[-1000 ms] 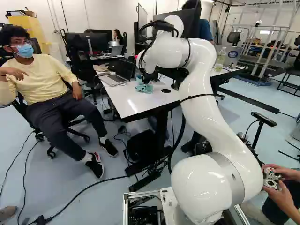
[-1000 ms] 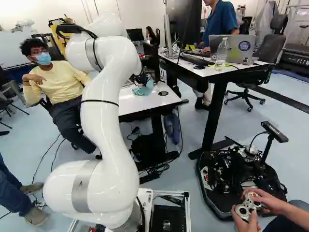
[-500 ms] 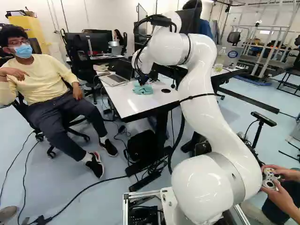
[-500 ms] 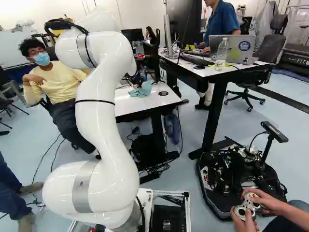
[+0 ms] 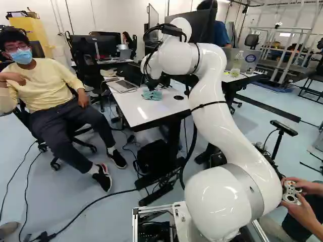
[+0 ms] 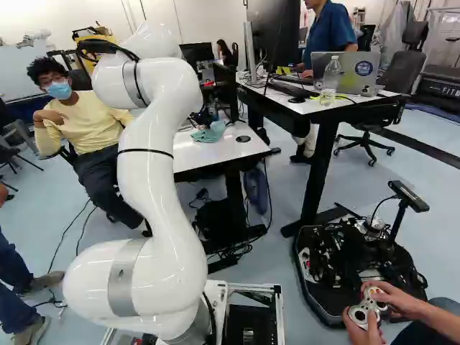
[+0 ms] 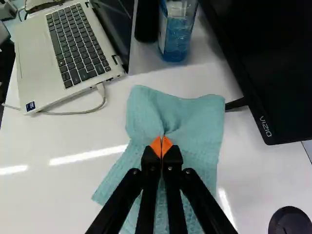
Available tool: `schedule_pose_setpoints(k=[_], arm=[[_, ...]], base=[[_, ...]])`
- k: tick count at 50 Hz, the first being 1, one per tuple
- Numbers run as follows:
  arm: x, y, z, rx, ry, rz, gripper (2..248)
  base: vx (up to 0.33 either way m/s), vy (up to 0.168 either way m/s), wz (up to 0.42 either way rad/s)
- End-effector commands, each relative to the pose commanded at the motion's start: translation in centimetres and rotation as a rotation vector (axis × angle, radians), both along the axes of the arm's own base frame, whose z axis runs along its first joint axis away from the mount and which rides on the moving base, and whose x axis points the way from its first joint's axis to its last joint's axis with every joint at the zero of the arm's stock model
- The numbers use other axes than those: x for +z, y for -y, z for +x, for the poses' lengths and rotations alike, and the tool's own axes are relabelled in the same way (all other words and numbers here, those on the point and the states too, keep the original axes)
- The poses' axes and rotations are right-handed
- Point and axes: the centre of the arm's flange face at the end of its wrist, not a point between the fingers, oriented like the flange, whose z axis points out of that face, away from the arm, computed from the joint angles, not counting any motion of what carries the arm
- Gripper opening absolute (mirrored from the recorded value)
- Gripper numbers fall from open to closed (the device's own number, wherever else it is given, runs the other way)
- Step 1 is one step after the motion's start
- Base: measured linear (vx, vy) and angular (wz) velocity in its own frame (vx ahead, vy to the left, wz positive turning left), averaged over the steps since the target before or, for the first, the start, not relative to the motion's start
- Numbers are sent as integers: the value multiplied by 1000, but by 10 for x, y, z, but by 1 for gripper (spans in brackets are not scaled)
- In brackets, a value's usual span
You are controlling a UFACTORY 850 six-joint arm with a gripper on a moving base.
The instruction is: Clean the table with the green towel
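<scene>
At the end of the arm, the gripper point(image 5: 152, 85) is low over the white table point(image 5: 139, 112), right at the green towel point(image 5: 153, 96). Seen from the wrist, the gripper point(image 7: 161, 146) has its orange tips together, with a fold of the towel point(image 7: 187, 114) pinched between them. The cloth spreads on the tabletop point(image 7: 44, 200) ahead of and under the fingers, its folds running toward the tips. Part of it is hidden beneath the fingers.
Ahead of the gripper are an open laptop point(image 7: 73, 46) with a cable, a blue bottle point(image 7: 175, 31) and a dark monitor point(image 7: 278, 63). A round black grommet point(image 7: 290, 222) is set in the tabletop. A seated person point(image 5: 45, 96) is beside the table.
The arm has shifted leftward in both base views, carrying the towel along the table with it. The towel lies about as high now as a second ago. The base has stayed put.
</scene>
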Motion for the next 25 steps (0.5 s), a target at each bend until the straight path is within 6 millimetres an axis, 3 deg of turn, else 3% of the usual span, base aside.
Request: schedule_pose_setpoints(k=[25], arm=[[25, 1, -5, 0, 21, 3, 25]], base=[[0, 0, 0]])
